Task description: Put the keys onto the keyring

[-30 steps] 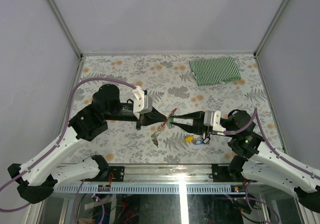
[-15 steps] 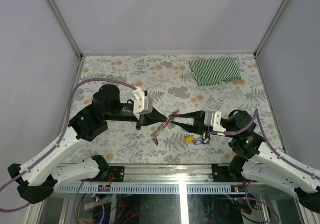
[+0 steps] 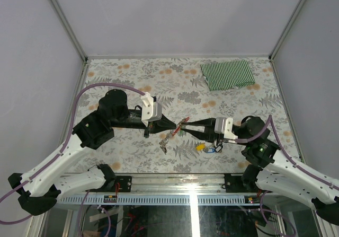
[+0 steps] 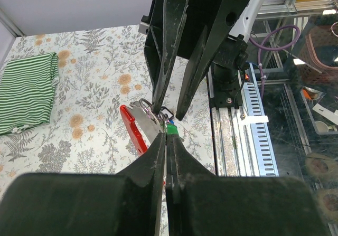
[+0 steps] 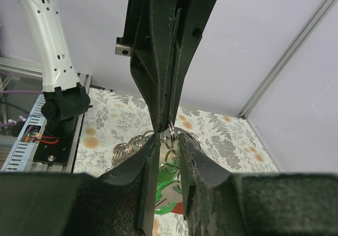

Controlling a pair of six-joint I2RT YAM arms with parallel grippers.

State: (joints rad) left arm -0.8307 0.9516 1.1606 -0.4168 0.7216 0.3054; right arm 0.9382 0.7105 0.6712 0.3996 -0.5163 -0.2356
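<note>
Here, left claw [image 4: 167,141] pressed together beside keyring [image 4: 132,130]; right claw [image 5: 168,137] slightly spread.

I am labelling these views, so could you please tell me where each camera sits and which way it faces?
Top: above and behind the arms, looking down on the table; left arm and right arm show, left fingers and right fingers tip to tip.
Left wrist: on the left arm, looking past the left fingers at the right fingers and right arm.
Right wrist: on the right arm, looking past the right fingers at the left fingers and left arm.
Shared: both wrist views catch the green key.
</note>
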